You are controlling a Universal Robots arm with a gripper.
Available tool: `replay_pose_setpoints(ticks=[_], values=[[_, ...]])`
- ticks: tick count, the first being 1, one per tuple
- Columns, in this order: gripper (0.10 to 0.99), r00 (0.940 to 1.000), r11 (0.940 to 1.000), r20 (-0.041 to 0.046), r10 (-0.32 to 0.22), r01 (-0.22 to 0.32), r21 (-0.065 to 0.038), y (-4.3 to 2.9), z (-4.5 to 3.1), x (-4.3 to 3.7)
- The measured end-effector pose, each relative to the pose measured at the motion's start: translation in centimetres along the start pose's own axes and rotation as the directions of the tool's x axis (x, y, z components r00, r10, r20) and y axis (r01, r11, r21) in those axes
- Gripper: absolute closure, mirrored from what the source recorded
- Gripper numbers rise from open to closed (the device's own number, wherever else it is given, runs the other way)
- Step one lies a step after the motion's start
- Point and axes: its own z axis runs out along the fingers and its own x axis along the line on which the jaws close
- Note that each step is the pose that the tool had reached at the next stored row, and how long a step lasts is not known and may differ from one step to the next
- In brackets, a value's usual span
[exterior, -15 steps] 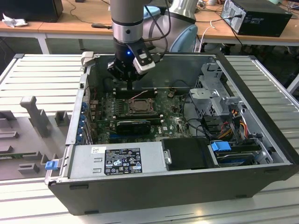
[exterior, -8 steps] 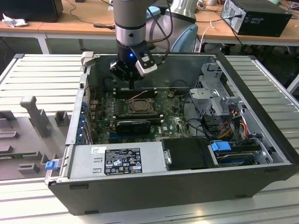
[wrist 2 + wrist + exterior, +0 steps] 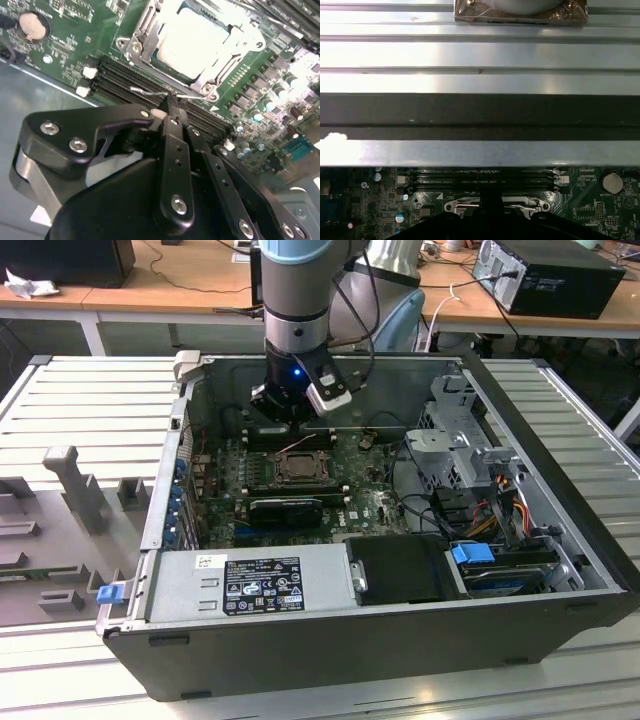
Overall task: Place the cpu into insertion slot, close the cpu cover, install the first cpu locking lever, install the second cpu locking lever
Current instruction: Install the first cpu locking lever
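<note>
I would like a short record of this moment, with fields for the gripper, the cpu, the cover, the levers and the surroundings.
gripper: the gripper hangs inside the open computer case, jaws shut together next to the socket, over the memory slots
cpu: the cpu lies flat in the insertion slot
cover: the cpu cover is down over the chip's rim
levers: a thin wire lever lies right at the jaw tips; whether it is gripped or latched is unclear
surroundings: power supply at the case's near side
</note>
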Motion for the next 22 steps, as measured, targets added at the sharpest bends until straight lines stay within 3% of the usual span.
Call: replay_pose_setpoints(ticks=[22], values=[[0.980,0.9992,0.9992,-0.0050,-0.040,0.040,-0.003,0.13,2.08,-2.59]])
